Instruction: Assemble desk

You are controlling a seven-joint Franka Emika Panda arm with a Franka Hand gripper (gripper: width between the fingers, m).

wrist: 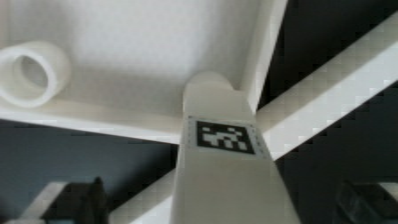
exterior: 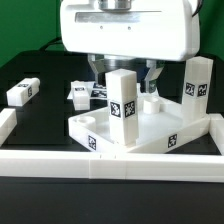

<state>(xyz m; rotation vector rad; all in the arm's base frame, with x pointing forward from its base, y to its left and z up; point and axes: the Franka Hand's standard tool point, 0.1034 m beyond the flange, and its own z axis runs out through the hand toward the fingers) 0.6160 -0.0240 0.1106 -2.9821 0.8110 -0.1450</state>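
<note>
The pincer (wrist: 224, 206) stands wide apart, holding nothing. An upright leg (wrist: 222, 120) rises untouched between its fingers (wrist: 71, 200), standing on the tabletop (exterior: 150, 135). Both views show those gaps. Only the exterior view shows a loose leg (exterior: 22, 92) lying well apart from the tabletop.

The tabletop (exterior: 150, 140) and upright leg (exterior: 122, 85) look like smooth white plastic with a faint sheen. Their tags (exterior: 124, 110) are matt black-and-white print. The table (exterior: 45, 115) is matt black.
</note>
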